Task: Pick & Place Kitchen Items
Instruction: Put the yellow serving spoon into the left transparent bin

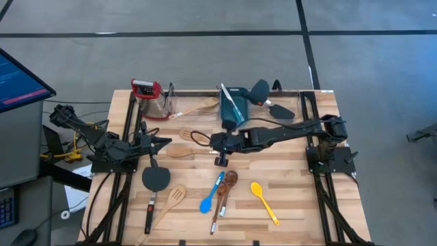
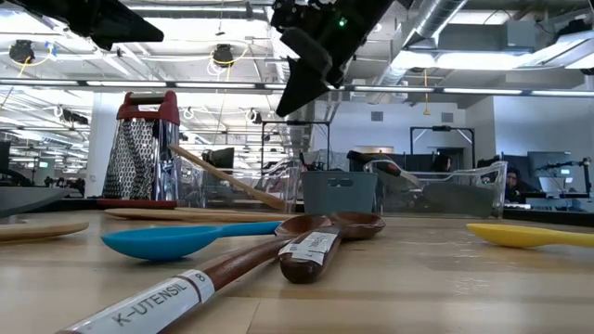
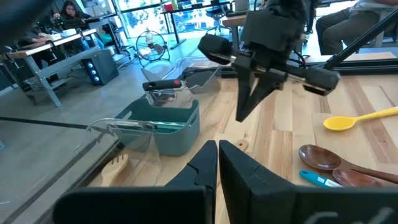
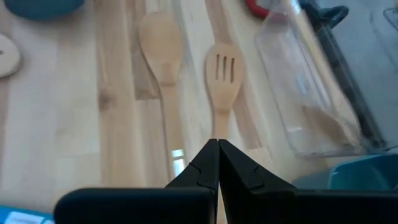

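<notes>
The kitchen items lie scattered on the wooden table (image 1: 293, 205). Near the front are a blue spoon (image 1: 208, 201), dark-brown wooden spoons (image 1: 225, 188), a yellow spoon (image 1: 264, 200), a black spatula (image 1: 156, 179) and a pale slotted spatula (image 1: 172, 198). My right gripper (image 1: 216, 145) hangs shut and empty above the table's middle, slanting down toward a pale wooden spoon (image 4: 160, 37) and a slotted spatula (image 4: 224, 68). My left gripper (image 3: 217, 163) waits shut and empty at the table's left side.
A teal tub (image 1: 235, 106) holding utensils stands at the far middle, with black spatulas (image 1: 263, 92) beside it. A clear bin (image 1: 174, 102) and a red-topped grater (image 1: 147, 96) stand at the far left. People sit at desks beyond the table.
</notes>
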You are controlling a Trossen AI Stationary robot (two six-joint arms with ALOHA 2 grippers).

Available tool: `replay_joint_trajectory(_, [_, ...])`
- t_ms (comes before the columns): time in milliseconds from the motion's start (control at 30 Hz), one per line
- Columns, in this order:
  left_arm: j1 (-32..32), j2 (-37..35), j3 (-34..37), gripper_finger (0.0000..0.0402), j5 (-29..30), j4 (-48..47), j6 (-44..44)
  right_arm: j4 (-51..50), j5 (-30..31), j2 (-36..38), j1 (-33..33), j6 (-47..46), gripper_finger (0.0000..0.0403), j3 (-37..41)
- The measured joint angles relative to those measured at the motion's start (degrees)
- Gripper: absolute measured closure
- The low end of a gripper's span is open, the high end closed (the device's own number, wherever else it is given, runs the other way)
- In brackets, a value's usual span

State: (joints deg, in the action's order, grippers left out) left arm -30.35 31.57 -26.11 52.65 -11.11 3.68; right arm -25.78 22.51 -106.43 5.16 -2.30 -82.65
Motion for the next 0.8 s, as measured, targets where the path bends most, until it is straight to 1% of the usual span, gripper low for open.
replay_joint_trajectory(367, [0.0, 0.0, 0.0, 0.0398, 0.0, 0.0, 0.0, -1.7, 0.0, 0.5, 3.5, -2.5, 0.0403, 0.0])
replay_joint_trajectory(667, [0.0, 0.0, 0.0, 0.0398, 0.0, 0.0, 0.0, -8.1, 0.0, 0.5, 6.9, -10.1, 0.0403, 0.0])
replay_joint_trajectory(800, [0.0, 0.0, 0.0, 0.0398, 0.0, 0.0, 0.0, -8.3, 0.0, 0.6, 9.5, -10.5, 0.0403, 0.0])
